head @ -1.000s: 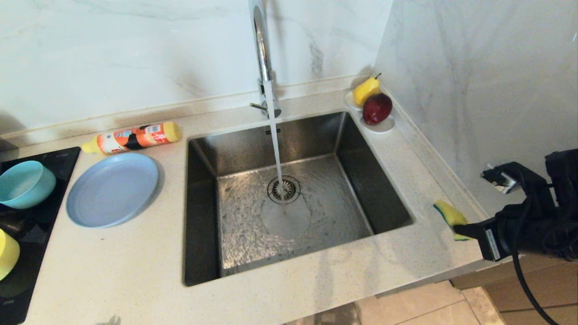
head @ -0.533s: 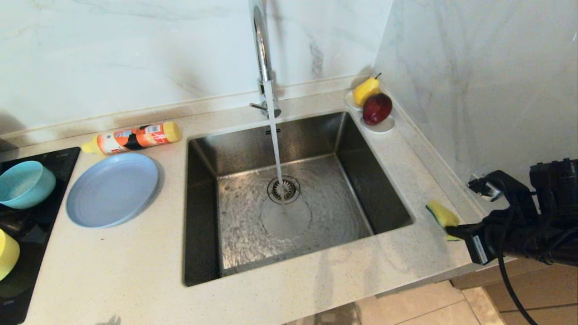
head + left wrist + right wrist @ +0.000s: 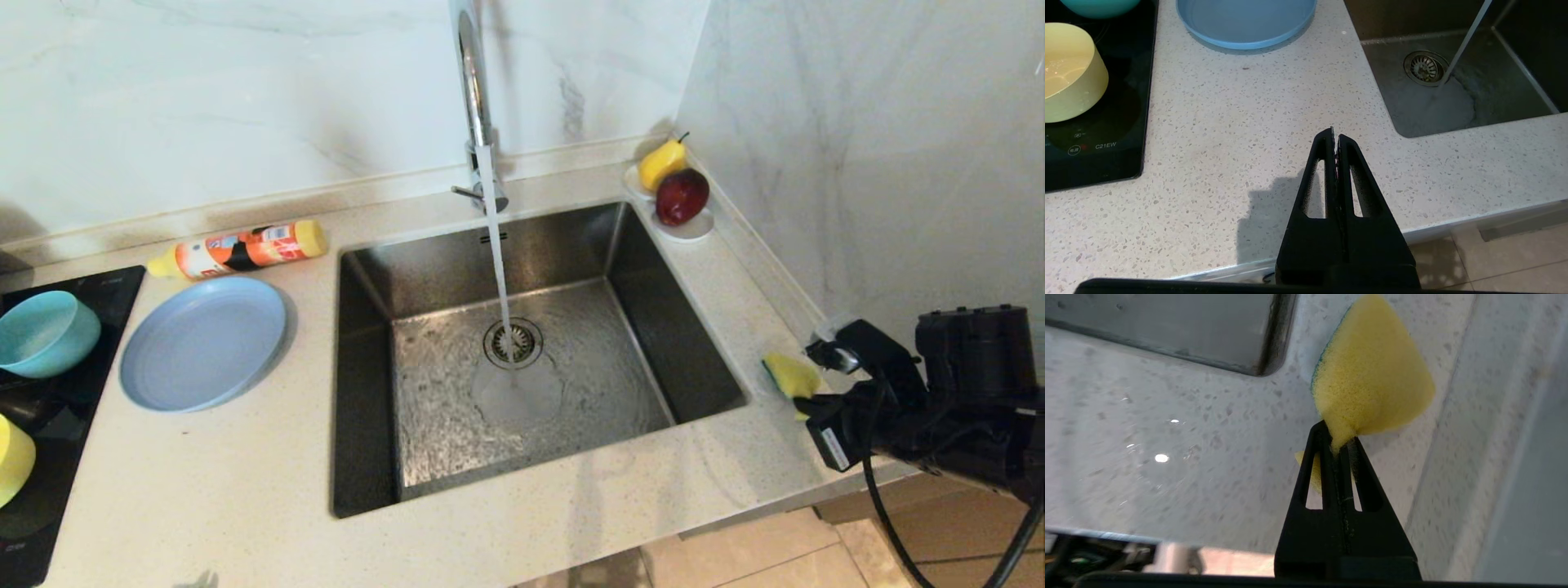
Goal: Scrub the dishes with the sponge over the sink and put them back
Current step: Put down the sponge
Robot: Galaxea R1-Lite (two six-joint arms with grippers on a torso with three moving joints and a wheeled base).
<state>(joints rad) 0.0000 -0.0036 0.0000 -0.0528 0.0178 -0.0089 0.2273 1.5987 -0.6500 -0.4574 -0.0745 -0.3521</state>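
My right gripper (image 3: 806, 400) is shut on one end of the yellow sponge (image 3: 789, 374), holding it just above the counter to the right of the sink (image 3: 690, 327). In the right wrist view the sponge (image 3: 1372, 375) bulges out past the fingertips of the gripper (image 3: 1337, 437), a thin green edge showing. The grey-blue plate (image 3: 204, 341) lies left of the sink. The teal bowl (image 3: 45, 333) and the yellow-green bowl (image 3: 12, 457) stand on the black cooktop. My left gripper (image 3: 1334, 135) is shut and empty over the counter's front edge.
Water runs from the chrome faucet (image 3: 473, 98) onto the drain (image 3: 513, 343). An orange detergent bottle (image 3: 245, 247) lies behind the plate. A white dish (image 3: 694, 230) with a pear and an apple sits in the back right corner. A marble wall (image 3: 857, 163) rises close on the right.
My right gripper has carried the sponge a little leftward toward the sink's right rim and rolled its wrist. The left arm and the dishes have not moved.
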